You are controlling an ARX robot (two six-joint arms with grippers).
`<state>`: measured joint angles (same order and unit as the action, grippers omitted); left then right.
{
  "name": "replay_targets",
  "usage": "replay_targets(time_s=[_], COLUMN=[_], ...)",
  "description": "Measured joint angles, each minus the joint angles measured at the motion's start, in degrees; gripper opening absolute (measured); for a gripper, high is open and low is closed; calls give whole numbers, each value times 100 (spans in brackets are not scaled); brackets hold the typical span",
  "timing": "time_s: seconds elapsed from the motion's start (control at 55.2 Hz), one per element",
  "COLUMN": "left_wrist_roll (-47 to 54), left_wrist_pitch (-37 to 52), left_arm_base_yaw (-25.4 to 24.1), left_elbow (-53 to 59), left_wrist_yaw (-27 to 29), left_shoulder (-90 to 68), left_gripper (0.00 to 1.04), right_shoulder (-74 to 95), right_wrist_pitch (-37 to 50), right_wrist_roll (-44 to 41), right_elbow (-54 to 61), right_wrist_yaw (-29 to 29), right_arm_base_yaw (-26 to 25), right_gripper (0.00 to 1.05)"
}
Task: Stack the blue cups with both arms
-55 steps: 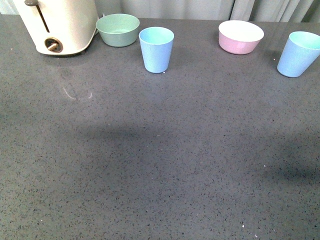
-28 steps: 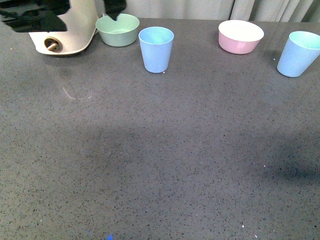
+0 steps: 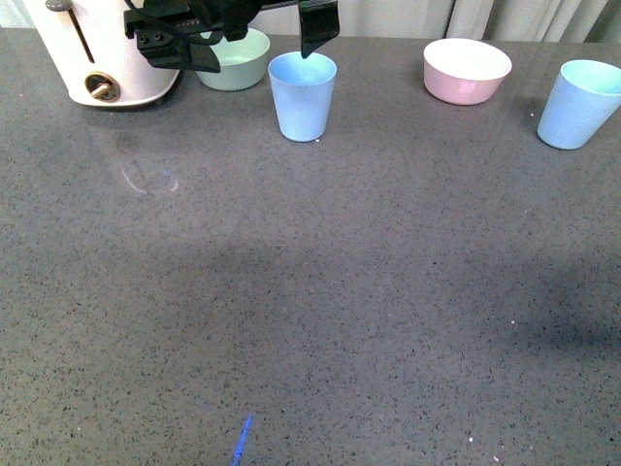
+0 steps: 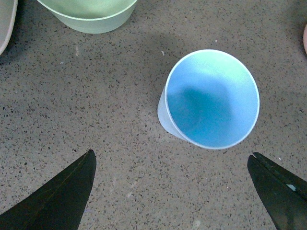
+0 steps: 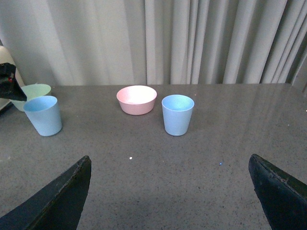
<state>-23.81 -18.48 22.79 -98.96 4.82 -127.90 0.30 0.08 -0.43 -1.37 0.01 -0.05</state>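
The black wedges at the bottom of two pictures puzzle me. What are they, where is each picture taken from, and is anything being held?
The machine is a robot with two arms, each ending in a two-finger gripper. The wide picture comes from a camera on its body, looking across a grey counter. The other two come from cameras on its wrists, and the black wedges are the gripper fingers. The left gripper hovers open close to the left blue cup without touching it, and its wrist camera looks down into that cup. The right gripper is open too, well back from the right blue cup. Also on the counter are a mint bowl, a pink bowl and a white appliance. Nothing is held.
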Motion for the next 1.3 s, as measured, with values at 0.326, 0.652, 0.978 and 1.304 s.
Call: replay_targets(time_s=[0.326, 0.652, 0.978, 1.304], left_wrist_roll=[-20, -28, -170, -332], left_wrist_pitch=[-870, -1572, -1635, -1008], left_arm_base_yaw=[-31, -94, 74, 796], left_elbow=[-1467, -2382, -2597, -778], left_wrist_yaw=[136, 269, 269, 592], left_shoulder=[-949, -1602, -1790, -319], left_gripper=[96, 77, 14, 2], right_shoulder=[-2, -2, -2, -2], right_wrist_pitch=[0, 0, 0, 0], right_wrist_roll=[0, 2, 0, 0], right_elbow=[0, 0, 0, 0], right_wrist_yaw=[0, 0, 0, 0], right_arm_base_yaw=[0, 0, 0, 0], right_gripper=[96, 96, 96, 96])
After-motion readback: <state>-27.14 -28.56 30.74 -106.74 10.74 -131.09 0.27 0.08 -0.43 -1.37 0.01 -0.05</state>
